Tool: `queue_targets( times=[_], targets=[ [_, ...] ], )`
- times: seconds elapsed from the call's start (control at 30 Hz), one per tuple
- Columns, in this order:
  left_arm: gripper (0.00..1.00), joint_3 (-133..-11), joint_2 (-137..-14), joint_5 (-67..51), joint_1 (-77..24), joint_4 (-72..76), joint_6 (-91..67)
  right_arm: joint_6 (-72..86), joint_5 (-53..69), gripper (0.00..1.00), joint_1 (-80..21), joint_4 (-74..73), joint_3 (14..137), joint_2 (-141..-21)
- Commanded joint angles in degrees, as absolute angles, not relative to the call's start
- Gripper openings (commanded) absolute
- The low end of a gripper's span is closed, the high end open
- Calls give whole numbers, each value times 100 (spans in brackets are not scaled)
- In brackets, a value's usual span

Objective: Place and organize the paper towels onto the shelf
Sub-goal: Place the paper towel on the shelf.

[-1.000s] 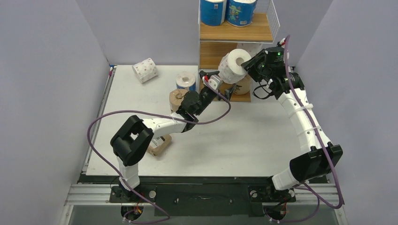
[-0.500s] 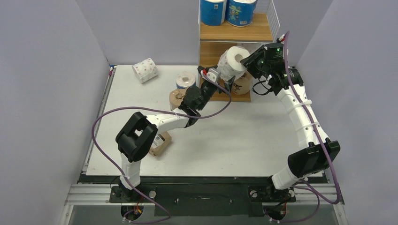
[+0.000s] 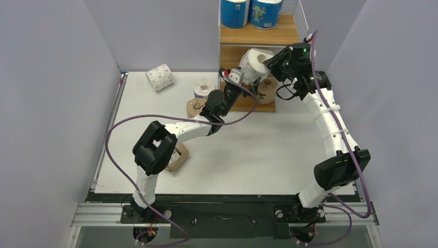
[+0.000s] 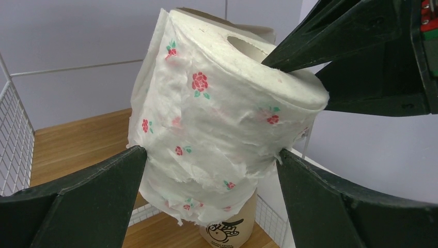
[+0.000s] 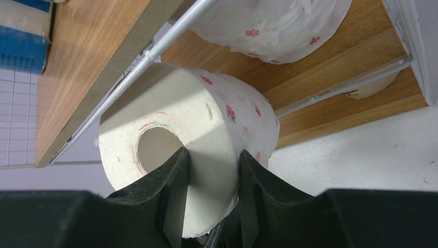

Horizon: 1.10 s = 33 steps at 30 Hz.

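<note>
Roll [image 3: 256, 61], rose-printed, hangs at shelf [image 3: 258, 36] middle-tier mouth, mid-insertion. Right gripper [image 5: 212, 155] pinches core wall; left gripper [image 4: 212, 155] (spread wide) clamps flanks. Next: push farther in, lower onto board, release.

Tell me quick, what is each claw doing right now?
Left gripper: closed on the white rose-print roll, squeezing its sides.
Right gripper: closed on the same roll, one finger inside its core.

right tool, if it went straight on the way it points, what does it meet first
Past the held roll in the right tool, likely the second rose-print roll on the middle board of the shelf; depth is unclear.
</note>
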<state>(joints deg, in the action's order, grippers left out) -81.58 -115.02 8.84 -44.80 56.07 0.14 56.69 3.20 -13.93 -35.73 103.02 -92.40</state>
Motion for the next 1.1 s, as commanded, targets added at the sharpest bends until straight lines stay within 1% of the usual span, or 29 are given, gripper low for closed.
queue_targets(
  times=[0.0, 0.1, 0.17, 0.2, 0.27, 0.4, 0.63, 0.9, 0.97, 1.07],
  targets=[
    [97, -8574, -11632, 1053, -4372, 5450, -291, 5838, 484, 32, -1443, -2988, 10632, -9271],
    [97, -8586, -11645, 1095, -4313, 5441, -414, 5835, 511, 34, -1437, -2979, 10635, -9259],
    [97, -8599, -11642, 1120, -4289, 5441, -463, 5820, 554, 38, -1434, -2956, 10612, -9226],
    [98, -8618, -11645, 1124, -4289, 5443, -472, 5821, 560, 42, -1429, -2930, 10597, -9210],
    [98, -8640, -11657, 1126, -4269, 5422, -476, 5812, 560, 49, -1437, -2904, 10570, -9150],
    [98, -8701, -11684, 1102, -4259, 5366, -478, 5797, 550, 55, -1417, -2896, 10528, -9030],
    [99, -8812, -11711, 1099, -4223, 5262, -444, 5776, 560, 56, -1335, -2919, 10225, -8688],
    [100, -9218, -11887, 1104, -4171, 4953, -342, 5723, 550, 55, -1178, -2739, 9103, -7712],
    [95, -9332, -11955, 1115, -4166, 4916, -279, 5747, 549, 54, -1155, -2609, 8600, -7428],
    [93, -9493, -12054, 1119, -4158, 4824, -111, 5744, 470, 52, -1148, -2439, 8120, -6967]
  ],
)
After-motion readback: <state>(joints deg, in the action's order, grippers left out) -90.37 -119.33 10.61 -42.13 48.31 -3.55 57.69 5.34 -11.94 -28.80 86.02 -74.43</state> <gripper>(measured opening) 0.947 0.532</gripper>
